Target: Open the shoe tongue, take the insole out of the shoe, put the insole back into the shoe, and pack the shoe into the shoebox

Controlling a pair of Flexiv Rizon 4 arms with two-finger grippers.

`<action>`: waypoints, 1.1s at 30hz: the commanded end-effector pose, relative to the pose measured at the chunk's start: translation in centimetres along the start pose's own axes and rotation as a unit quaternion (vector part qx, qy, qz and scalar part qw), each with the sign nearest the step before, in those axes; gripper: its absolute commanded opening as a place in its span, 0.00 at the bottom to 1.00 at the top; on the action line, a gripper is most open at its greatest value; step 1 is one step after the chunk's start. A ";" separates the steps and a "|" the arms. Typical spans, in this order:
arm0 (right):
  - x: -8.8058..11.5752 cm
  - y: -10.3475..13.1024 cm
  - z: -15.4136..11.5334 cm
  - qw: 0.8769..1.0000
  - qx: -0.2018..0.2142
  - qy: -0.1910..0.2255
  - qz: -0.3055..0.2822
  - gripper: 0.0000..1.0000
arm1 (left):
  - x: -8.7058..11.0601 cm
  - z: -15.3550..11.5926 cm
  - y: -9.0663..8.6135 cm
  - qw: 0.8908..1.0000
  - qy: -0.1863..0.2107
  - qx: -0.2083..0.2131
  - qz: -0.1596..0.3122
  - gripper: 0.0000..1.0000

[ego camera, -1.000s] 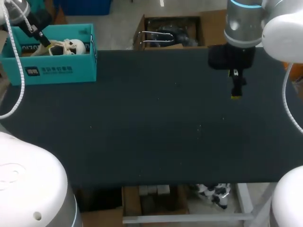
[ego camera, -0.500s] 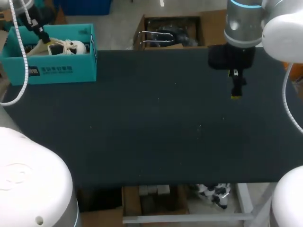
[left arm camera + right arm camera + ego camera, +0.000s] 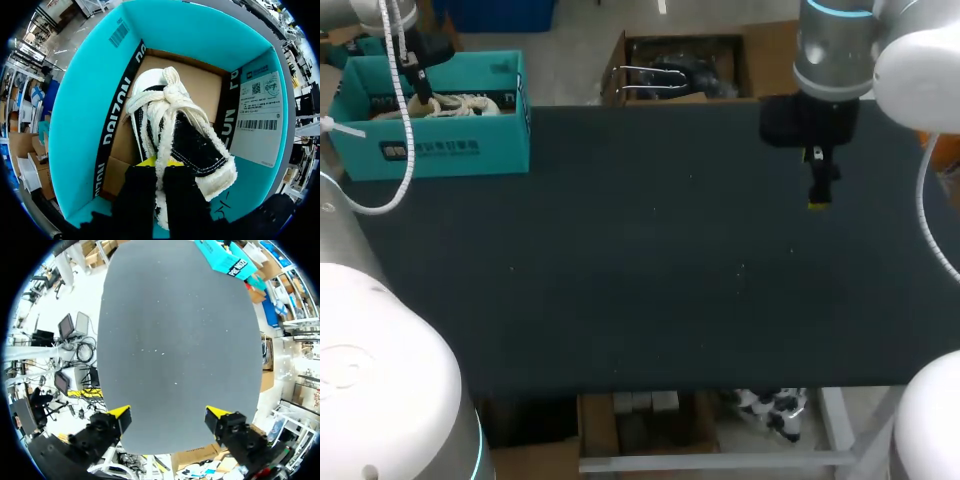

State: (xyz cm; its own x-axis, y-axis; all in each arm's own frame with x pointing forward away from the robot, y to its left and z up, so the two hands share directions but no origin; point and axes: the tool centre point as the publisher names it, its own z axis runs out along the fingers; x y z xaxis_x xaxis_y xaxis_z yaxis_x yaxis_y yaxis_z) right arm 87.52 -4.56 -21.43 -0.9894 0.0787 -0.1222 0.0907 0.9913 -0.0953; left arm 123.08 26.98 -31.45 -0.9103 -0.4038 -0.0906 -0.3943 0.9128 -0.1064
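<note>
1. Head view puts the turquoise cardboard shoebox point(image 3: 450, 150) at the far left corner of the black-covered table point(image 3: 650, 260). The black canvas shoe with cream fleece trim and cream laces point(image 3: 460, 103) lies inside it, so the task's thing is already in the box.
2. The left gripper point(image 3: 420, 85) reaches down into the shoebox from above, at 1 end of the shoe. I judge it is there to settle the shoe on the box floor, the last part of packing.
3. Left wrist view gives what the head view cannot. The 2 yellow-tipped fingers point(image 3: 149, 161) stand close together with a strand of the shoe's cream lace between them, and the left gripper point(image 3: 159, 162) is just starting to open.
4. That view also shows the shoe lying lengthwise on the brown floor, with the knotted laces and white toe ahead of the gripper. Whether the near end rests on the floor, I cannot tell.
5. The insole is not visible in any view; the dark opening hides it.
6. The right gripper point(image 3: 817, 195) hangs above the far right of the table, well apart from the shoebox, probably parked clear of the packing arm.
7. Head view sees it edge-on, so its spread cannot be read there. Right wrist view shows its 2 tips wide apart with only bare table between them: spread and holding nothing.
8. Right wrist view also catches the shoebox point(image 3: 225, 260) far ahead at the table's corner.
9. What remains, I judge, is letting go and lifting out. The fleece or laces could snag on a finger.
</note>
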 end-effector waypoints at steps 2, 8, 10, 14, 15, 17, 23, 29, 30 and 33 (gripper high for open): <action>0.0 0.0 0.0 1.000 0.001 0.000 0.000 1.00 | -1.4 -0.5 0.7 0.997 0.072 0.031 -0.021 0.94; 0.0 0.0 0.0 1.000 0.001 0.000 0.000 1.00 | -0.9 -3.8 1.3 0.997 0.044 0.058 -0.034 1.00; 0.0 0.0 0.0 1.000 0.001 0.000 0.000 1.00 | -0.4 -4.9 1.4 0.997 0.037 0.064 -0.033 1.00; 0.0 0.0 0.0 1.000 0.001 0.000 0.000 1.00 | 0.8 -7.3 1.4 0.996 0.026 0.080 -0.033 1.00; 0.0 0.0 0.0 1.000 0.001 0.000 0.000 1.00 | 1.1 -7.9 1.3 0.995 0.024 0.085 -0.034 1.00; 0.0 0.0 0.0 1.000 0.001 0.000 0.000 1.00 | 2.1 -9.1 1.2 0.995 0.032 0.092 -0.029 1.00; 0.0 0.0 0.0 1.000 0.001 0.000 0.000 1.00 | 5.4 -11.3 1.0 0.997 0.046 0.060 -0.016 1.00; 0.0 0.0 0.0 1.000 0.001 0.000 0.000 1.00 | 9.0 -12.5 1.1 0.998 0.036 0.036 -0.022 1.00; 0.0 0.0 0.0 1.000 0.001 0.000 0.000 1.00 | 9.5 -12.7 1.1 0.999 0.028 0.033 -0.028 1.00; 0.0 0.0 0.0 1.000 0.001 0.000 0.000 1.00 | 11.7 -13.2 1.5 0.999 0.010 0.029 -0.024 1.00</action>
State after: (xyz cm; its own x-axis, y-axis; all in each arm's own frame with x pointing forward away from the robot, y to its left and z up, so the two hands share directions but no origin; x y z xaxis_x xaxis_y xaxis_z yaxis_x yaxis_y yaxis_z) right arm 87.52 -4.55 -21.43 -0.9894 0.0787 -0.1222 0.0906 0.9913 -0.0954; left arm 115.16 26.27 -20.22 -0.9006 -0.4246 0.0932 -0.4345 0.8856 -0.1640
